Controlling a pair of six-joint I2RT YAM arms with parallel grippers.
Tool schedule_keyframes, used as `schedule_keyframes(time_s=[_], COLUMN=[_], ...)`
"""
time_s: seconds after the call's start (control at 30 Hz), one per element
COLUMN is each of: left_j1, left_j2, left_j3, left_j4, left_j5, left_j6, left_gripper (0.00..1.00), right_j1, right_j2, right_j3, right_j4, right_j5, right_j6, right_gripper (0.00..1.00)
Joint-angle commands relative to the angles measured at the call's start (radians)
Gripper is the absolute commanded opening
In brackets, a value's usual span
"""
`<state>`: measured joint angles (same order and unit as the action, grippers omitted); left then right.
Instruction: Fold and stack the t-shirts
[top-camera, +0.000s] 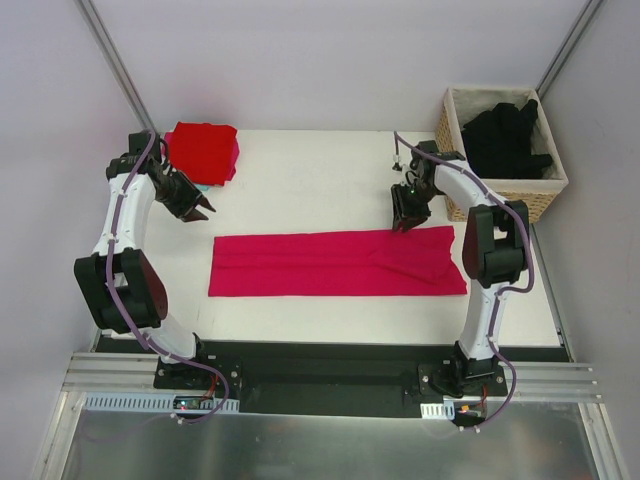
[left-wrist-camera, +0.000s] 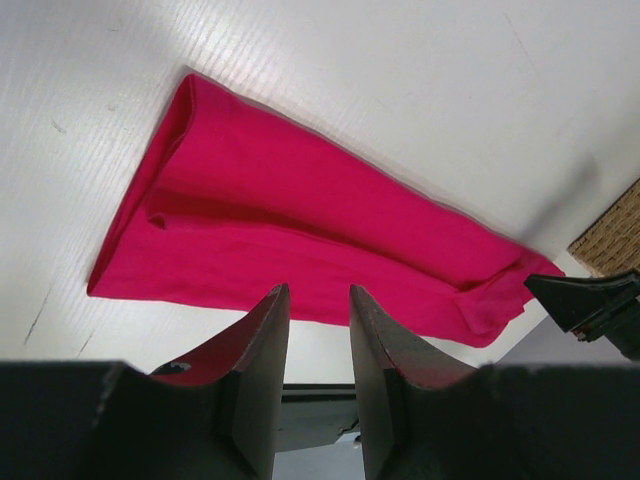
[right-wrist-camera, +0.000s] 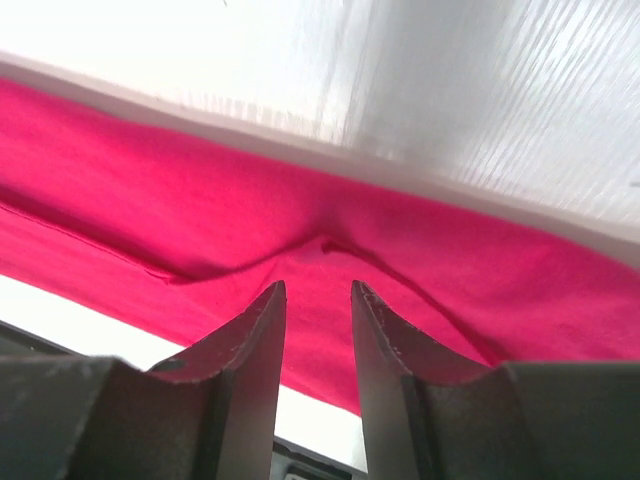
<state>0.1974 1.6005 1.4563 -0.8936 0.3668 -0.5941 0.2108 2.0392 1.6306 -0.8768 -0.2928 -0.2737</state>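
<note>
A magenta-pink t-shirt (top-camera: 335, 265) lies flat mid-table, folded into a long strip (left-wrist-camera: 300, 230). My left gripper (top-camera: 200, 210) hovers off its far left corner, open with a narrow gap and holding nothing (left-wrist-camera: 318, 292). My right gripper (top-camera: 405, 222) hangs over the strip's far edge near its right end. It is open, and only a wrinkle of the pink cloth (right-wrist-camera: 300, 230) shows below its empty fingertips (right-wrist-camera: 318, 288). A folded red t-shirt (top-camera: 203, 150) sits at the back left. Black t-shirts (top-camera: 505, 140) fill the basket.
The wicker basket (top-camera: 545, 190) stands at the back right, close to the right arm, and its corner (left-wrist-camera: 612, 240) shows in the left wrist view. A sliver of teal (top-camera: 205, 185) peeks out under the red shirt. White walls close in both sides.
</note>
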Motion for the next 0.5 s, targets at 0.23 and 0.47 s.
schedule_keyframes(time_s=[0.23, 0.47], left_j1=[0.002, 0.004], left_j2=[-0.010, -0.008], left_j3=[0.036, 0.039], left_j4=[0.007, 0.005], left_j5=[0.024, 0.024], left_j6=[0.011, 0.011], left_gripper=[0.30, 0.29], right_j1=[0.009, 0.012], right_j2=[0.030, 0.036], right_j3=[0.089, 0.069], right_j4=[-0.011, -0.013], right_j5=[0.007, 0.021], right_j6=[0.018, 0.018], right_gripper=[0.36, 0.36])
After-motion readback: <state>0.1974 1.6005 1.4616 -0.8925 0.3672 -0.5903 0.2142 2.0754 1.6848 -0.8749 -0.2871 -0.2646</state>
